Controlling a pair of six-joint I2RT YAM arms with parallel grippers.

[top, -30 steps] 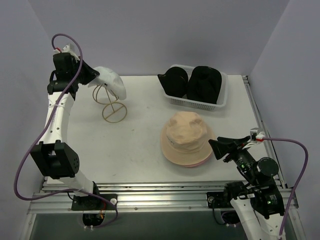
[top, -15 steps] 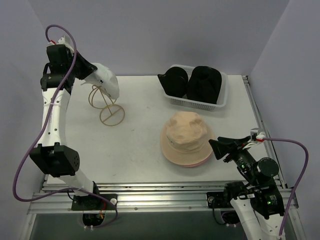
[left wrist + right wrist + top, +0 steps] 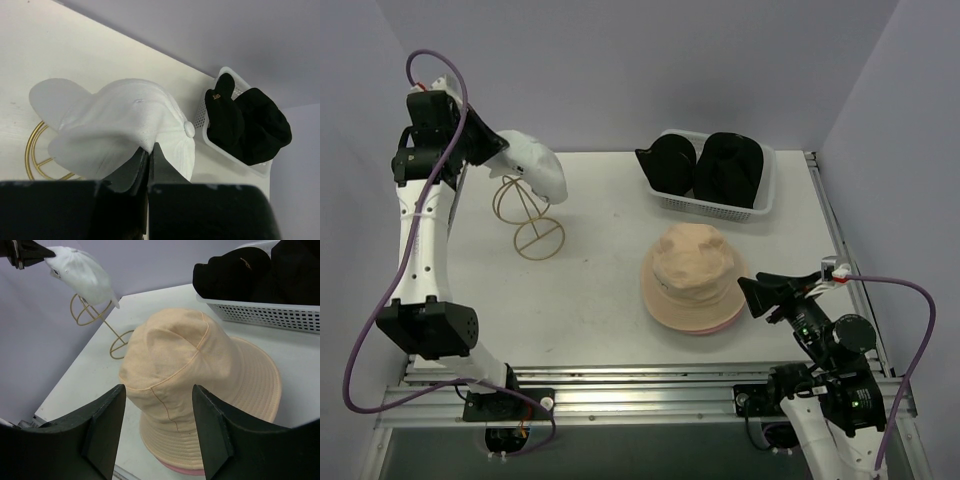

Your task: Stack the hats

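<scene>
My left gripper [image 3: 502,147] is shut on the white cap [image 3: 535,165] and holds it above the gold wire stand [image 3: 525,215]; in the left wrist view the jaws [image 3: 148,150] pinch the cap's crown [image 3: 125,125]. A tan bucket hat [image 3: 690,272] sits on the table on top of a pink hat, whose brim edge [image 3: 715,328] shows beneath. Two black hats, a cap [image 3: 667,163] and a bucket hat [image 3: 730,168], lie in the white basket [image 3: 715,206]. My right gripper [image 3: 752,292] is open and empty, just right of the tan hat [image 3: 185,365].
The gold wire stand also shows in the right wrist view [image 3: 97,320]. Grey walls close in the back and both sides. A metal rail [image 3: 620,375] runs along the near table edge.
My left arm has moved up a little with the white cap. The stand has shifted slightly left. The right arm has not moved.
</scene>
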